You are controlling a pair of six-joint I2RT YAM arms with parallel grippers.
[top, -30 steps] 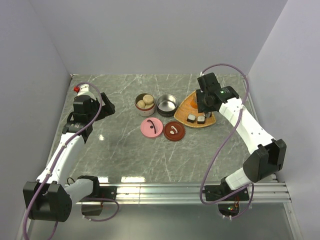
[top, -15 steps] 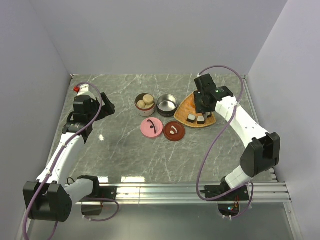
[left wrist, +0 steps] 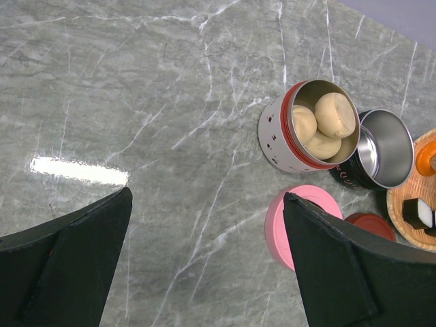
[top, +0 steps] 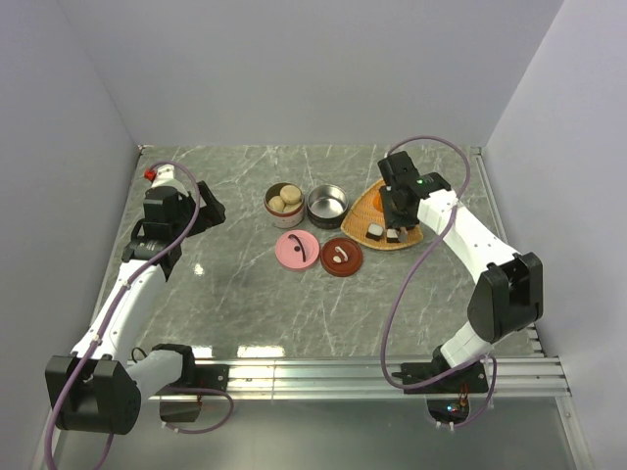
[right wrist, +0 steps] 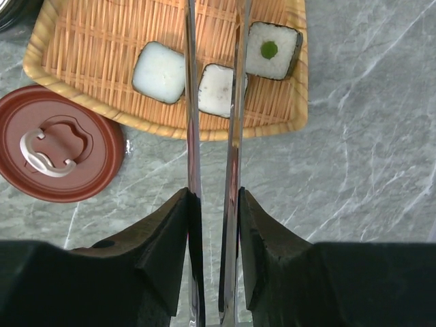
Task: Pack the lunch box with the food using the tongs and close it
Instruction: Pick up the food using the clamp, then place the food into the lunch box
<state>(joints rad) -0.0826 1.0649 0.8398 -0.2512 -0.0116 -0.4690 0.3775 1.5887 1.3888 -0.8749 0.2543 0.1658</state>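
The left gripper (left wrist: 206,197) hangs with jaws spread wide over the marble table (left wrist: 136,82). Far right, a white tin (left wrist: 279,139) holds three cream balls (left wrist: 334,112) — a steel tin (left wrist: 388,136) touches its right side. Nearer lie a pink lid (left wrist: 276,225) and a red lid (left wrist: 371,225). At the right edge, a woven tray (left wrist: 402,204) carries sushi rolls (left wrist: 417,212) and an orange ball (left wrist: 428,158).

The table (left wrist: 136,102), a grey marble-look slab, was polished enough to throw glare. The tongs (right wrist: 193,116) were bare, bright metal, mirror-smooth. The tray (right wrist: 95,48) was woven of fine cane-like slats, ribbed and matt. The rolls (right wrist: 216,90) looked matt and faintly grainy, the balls (left wrist: 335,112) matt and dough-like. One cup (left wrist: 390,146) showed a shiny steel lining. The brown lid (right wrist: 61,153) and pink lid (left wrist: 274,221) were smooth plastic. The right gripper (right wrist: 214,201) was matt black plastic.
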